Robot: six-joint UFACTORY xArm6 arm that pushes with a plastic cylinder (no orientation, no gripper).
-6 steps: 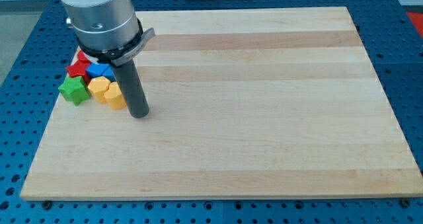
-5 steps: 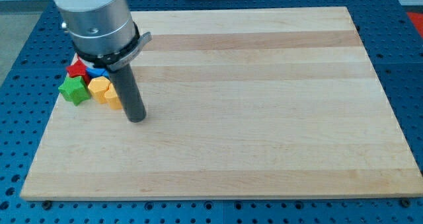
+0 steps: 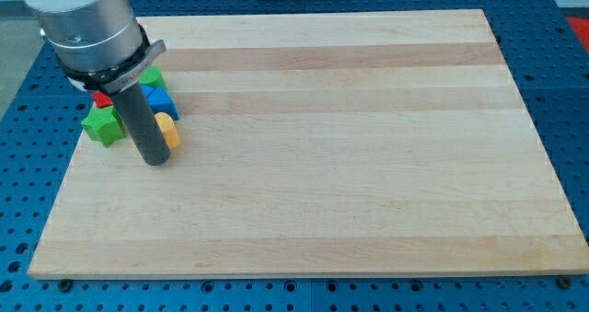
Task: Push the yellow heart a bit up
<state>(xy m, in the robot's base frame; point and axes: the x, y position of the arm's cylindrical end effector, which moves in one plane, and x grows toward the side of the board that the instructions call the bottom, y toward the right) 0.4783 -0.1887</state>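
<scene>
My tip (image 3: 155,161) rests on the wooden board (image 3: 350,165) near its left edge, at the bottom of a cluster of blocks. A yellow block (image 3: 167,131) shows just right of the rod, touching or almost touching it; its shape cannot be made out, so I cannot tell whether it is the heart. The rod hides whatever lies directly behind it. A green star (image 3: 102,125) lies just left of the rod.
A blue block (image 3: 159,99) sits above the yellow one, with another green block (image 3: 150,77) above that. A red block (image 3: 103,98) peeks out under the arm's grey housing (image 3: 87,27). Blue perforated table (image 3: 28,146) surrounds the board.
The arm and tip moved to the view's left, from right of the cluster to below it. One yellow block is now hidden behind the rod; the blue and upper green blocks are now uncovered.
</scene>
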